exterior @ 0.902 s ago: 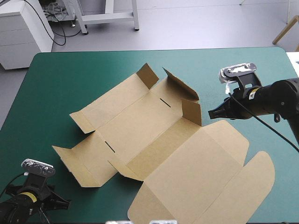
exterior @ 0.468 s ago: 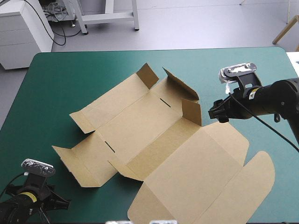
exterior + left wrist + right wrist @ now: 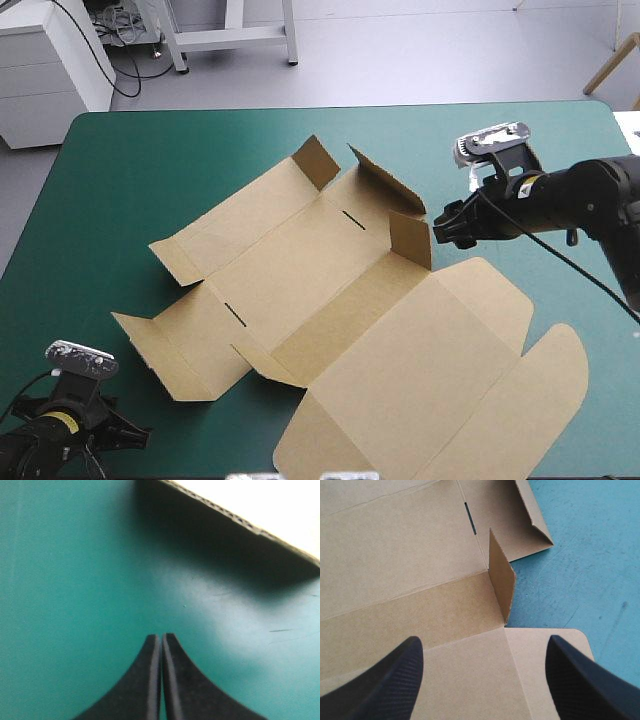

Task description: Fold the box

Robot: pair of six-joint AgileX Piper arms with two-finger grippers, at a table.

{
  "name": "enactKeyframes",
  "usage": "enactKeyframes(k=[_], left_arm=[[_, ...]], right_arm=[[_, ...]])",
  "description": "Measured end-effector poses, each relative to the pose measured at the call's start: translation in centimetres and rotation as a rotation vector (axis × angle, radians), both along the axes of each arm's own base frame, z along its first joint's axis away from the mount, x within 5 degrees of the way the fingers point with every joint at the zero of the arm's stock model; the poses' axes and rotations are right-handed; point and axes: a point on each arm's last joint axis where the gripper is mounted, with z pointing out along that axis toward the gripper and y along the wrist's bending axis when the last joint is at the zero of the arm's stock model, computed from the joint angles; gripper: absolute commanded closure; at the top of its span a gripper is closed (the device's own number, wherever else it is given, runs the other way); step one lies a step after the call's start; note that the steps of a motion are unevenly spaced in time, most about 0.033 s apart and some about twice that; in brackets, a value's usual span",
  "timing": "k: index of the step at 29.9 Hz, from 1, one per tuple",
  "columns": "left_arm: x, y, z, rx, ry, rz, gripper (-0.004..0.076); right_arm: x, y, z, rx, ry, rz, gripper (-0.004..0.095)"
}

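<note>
- The box (image 3: 330,300): brown sheet lying mostly flat across the middle of the table (image 3: 120,180), with its lid panel toward the near right corner. A few short flaps stand raised.
- The right gripper (image 3: 484,642): fingers spread wide and empty, above the box's right side. One upright flap (image 3: 501,582) stands just ahead, in line with the gap.
- The left gripper (image 3: 161,636): fingers pressed together, holding nothing, over bare teal-green cover at the near left corner. The box edge is ahead and not touching.

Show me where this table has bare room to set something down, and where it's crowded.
Bare teal-green cover runs between the box and the table's far edge, and along the left edge. Crowded: the box fills the middle and near right; the open right gripper hangs by its upright flap; the shut left gripper sits near-left.
</note>
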Motion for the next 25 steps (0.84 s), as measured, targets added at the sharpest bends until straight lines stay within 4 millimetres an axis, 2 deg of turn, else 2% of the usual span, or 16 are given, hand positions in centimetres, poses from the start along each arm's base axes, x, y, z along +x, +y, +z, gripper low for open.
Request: enactKeyframes(k=[6,13,25], left_arm=[[0.0,0.0,0.0,0.000,0.001,0.000,0.0734],[-0.1,0.0,0.0,0.001,0.008,0.001,0.0734],[-0.1,0.0,0.0,0.001,0.008,0.001,0.0734]], right_arm=[[3.7,1.0,-3.4,-0.055,0.076,0.064,0.0278],[7.6,2.0,-7.0,-0.100,0.066,0.121,0.0278],[11.7,3.4,-13.1,-0.114,0.132,0.217,0.0278]])
